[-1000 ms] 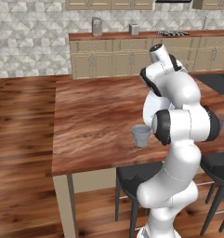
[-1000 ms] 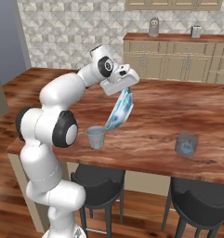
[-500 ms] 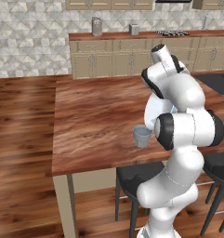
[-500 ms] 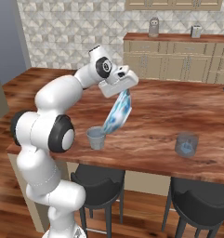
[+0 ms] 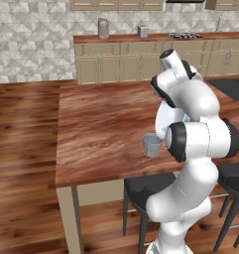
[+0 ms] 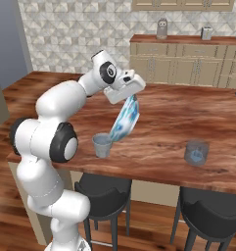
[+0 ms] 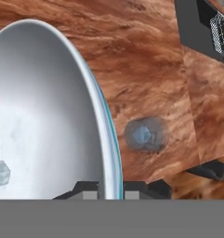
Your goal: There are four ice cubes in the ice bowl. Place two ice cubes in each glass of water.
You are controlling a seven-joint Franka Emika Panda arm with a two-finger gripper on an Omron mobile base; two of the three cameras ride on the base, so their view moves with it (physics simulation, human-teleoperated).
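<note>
Currently, the wide pale-blue glossy ice bowl (image 6: 125,119) is clamped by its rim in the gripper (image 6: 132,96), tilted steeply above the small grey-blue tumbler (image 6: 102,145) near the wooden table's (image 6: 163,125) front edge.

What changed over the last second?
Little. The arm's elbow swung slightly right and the tilted bowl eased a touch nearer the near glass. The jaws remain clamped on the bowl's rim. The near glass shifted slightly right; the far glass stayed put.

ice bowl (image 6: 125,119) tilted above near glass (image 6: 102,145), far glass (image 6: 196,153) right
</note>
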